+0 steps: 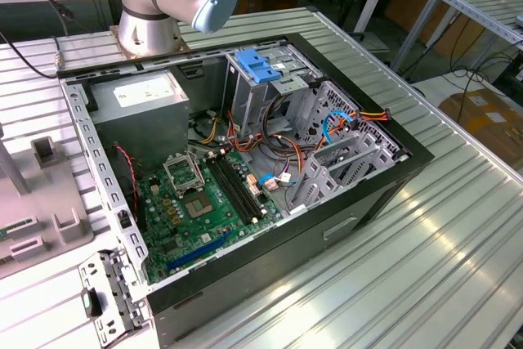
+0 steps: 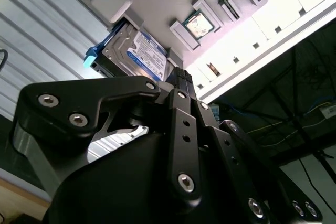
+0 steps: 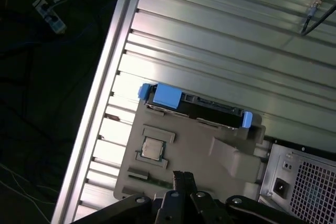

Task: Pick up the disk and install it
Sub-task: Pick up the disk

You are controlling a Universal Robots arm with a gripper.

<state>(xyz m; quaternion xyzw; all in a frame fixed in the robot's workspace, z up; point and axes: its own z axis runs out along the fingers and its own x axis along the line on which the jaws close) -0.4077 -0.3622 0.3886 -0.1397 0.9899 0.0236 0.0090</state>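
Ribbed aluminium desk carries an open computer case in the exterior view. In the first wrist view the disk stands on edge in a slot of a grey holder, near a processor chip. The tool hangs clear of the disk, its fingers together, gripping nothing.
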